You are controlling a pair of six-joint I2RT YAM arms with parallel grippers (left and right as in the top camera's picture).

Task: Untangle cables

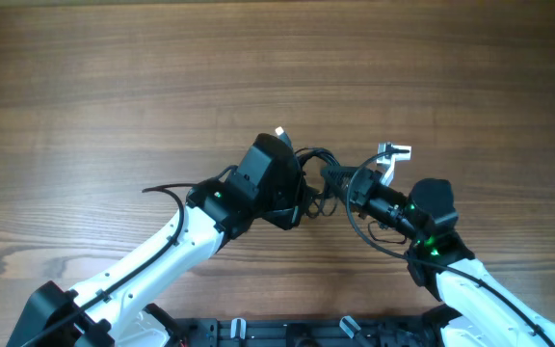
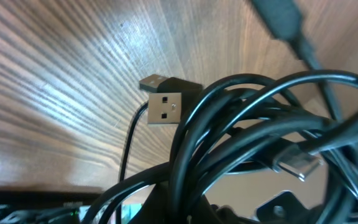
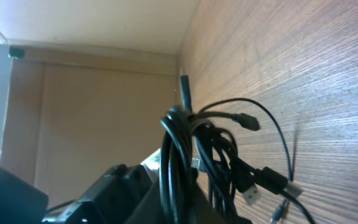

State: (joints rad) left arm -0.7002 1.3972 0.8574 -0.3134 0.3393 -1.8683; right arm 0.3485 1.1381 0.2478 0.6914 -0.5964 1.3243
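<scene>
The cables [image 1: 321, 178] are sitting as one knotted bundle just right of the desk [image 1: 114, 77] centre, between the two wrists. The left arm [image 1: 210, 207] is reaching in from 7 o'clock and the right arm [image 1: 422, 217] from 5 o'clock. The left fingers are shut, and the right fingers are nearly closed. This is looking like the early step of pulling the knot apart, with nothing freed yet. From above, the bundle is running roughly 9 to 3 o'clock, with one loop trailing toward 5 o'clock. In the right wrist view it is hanging 12 to 6 o'clock. In the left wrist view, a square plug [image 2: 165, 107] is lying at the bundle's 10 o'clock edge and a flat silver plug [image 2: 297, 165] is pointing toward 4 o'clock. The next move is probably calling for one plug end to be isolated and drawn outward while the rest is being held back.
</scene>
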